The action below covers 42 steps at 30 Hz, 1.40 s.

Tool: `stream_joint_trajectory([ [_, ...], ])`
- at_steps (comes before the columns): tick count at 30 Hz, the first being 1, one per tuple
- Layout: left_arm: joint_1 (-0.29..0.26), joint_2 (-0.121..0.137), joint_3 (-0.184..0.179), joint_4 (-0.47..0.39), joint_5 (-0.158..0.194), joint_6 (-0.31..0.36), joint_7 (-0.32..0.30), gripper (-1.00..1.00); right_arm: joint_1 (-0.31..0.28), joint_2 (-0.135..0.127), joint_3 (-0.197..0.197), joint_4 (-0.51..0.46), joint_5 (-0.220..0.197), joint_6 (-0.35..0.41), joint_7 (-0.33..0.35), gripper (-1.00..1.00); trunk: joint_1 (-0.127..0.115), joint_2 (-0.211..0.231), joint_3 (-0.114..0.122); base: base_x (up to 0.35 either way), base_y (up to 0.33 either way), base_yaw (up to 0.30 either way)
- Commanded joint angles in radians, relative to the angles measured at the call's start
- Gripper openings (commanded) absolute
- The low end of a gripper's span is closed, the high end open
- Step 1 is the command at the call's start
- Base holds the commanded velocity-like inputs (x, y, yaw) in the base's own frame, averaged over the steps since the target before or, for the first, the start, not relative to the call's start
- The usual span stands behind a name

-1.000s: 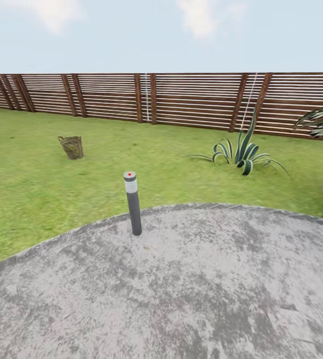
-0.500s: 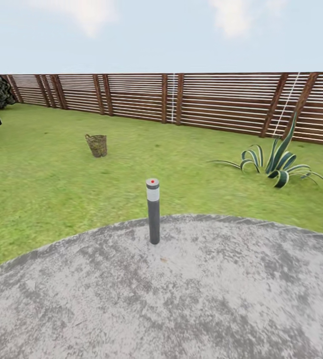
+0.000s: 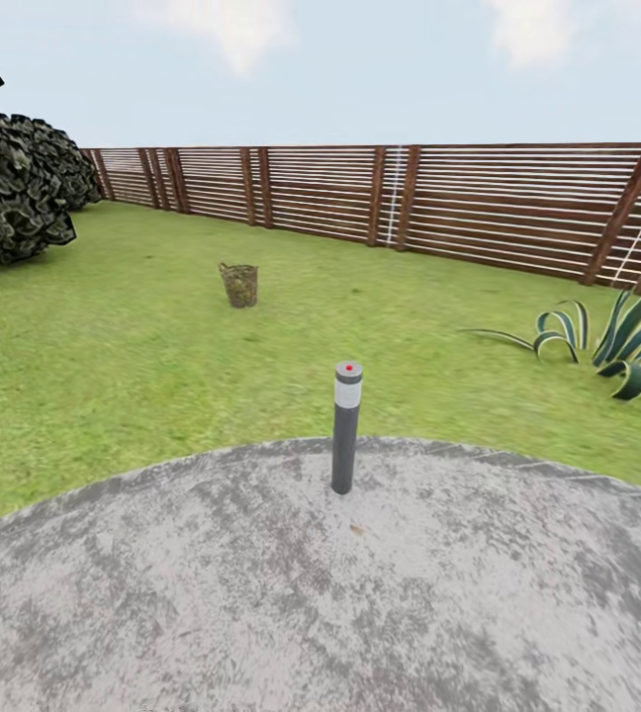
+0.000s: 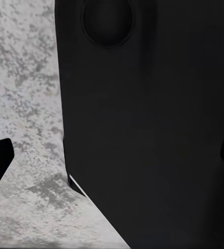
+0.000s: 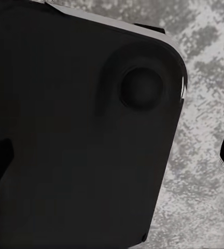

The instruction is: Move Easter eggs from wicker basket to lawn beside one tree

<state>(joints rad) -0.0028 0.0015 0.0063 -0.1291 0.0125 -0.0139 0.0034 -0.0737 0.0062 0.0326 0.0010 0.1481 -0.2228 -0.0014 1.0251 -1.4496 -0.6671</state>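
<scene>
Standing on the lawn (image 3: 113, 356) well past the paved edge, the wicker basket (image 3: 239, 284) sits upright, roughly midway btwn the grey round patio (image 3: 360, 593) and the brown slatted fence (image 3: 459, 198); too small & far to tell what's inside it. Short dark bollard light (image 3: 344, 427) w/ pale band and red dot on top stands upright on the patio, just inside its rim, nearer the camera than the basket & a bit to its right. Dark green-speckled foliage (image 3: 14, 188) at far left of head view, on the grass near the fence corner, well apart from basket. Striped spiky plant (image 3: 607, 341) at far right on the grass, in front of the fence.

Left wrist view: big black robot body panel (image 4: 148, 124) up close, mottled grey paving (image 4: 24, 78) beside it; dark finger tips at the frame edges, so left claw state – can't tell. Right wrist view: same sort of black panel (image 5: 75, 129) w/ round boss, paving (image 5: 205, 104) beyond; right claw – can't tell either
</scene>
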Motion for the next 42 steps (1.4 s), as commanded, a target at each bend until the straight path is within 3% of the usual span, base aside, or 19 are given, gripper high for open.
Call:
stream_joint_trajectory([
  [1,0.000,0.000,0.000,0.000,0.001,-0.001,0.000,1.00,-0.001,0.000,0.003,0.001,0.003,-0.003,0.000,1.00,0.000,0.000,-0.001,0.001,0.000,0.293],
  [34,0.000,0.000,0.001,0.000,0.001,-0.001,0.001,1.00,0.000,0.000,0.003,0.001,0.003,-0.003,0.000,1.00,0.000,0.000,-0.001,0.000,0.000,0.293],
  [42,0.000,-0.002,0.000,0.000,0.001,-0.001,0.001,1.00,0.000,0.000,0.003,0.001,0.003,-0.003,0.000,1.00,0.000,0.000,-0.001,0.176,0.000,0.293],
])
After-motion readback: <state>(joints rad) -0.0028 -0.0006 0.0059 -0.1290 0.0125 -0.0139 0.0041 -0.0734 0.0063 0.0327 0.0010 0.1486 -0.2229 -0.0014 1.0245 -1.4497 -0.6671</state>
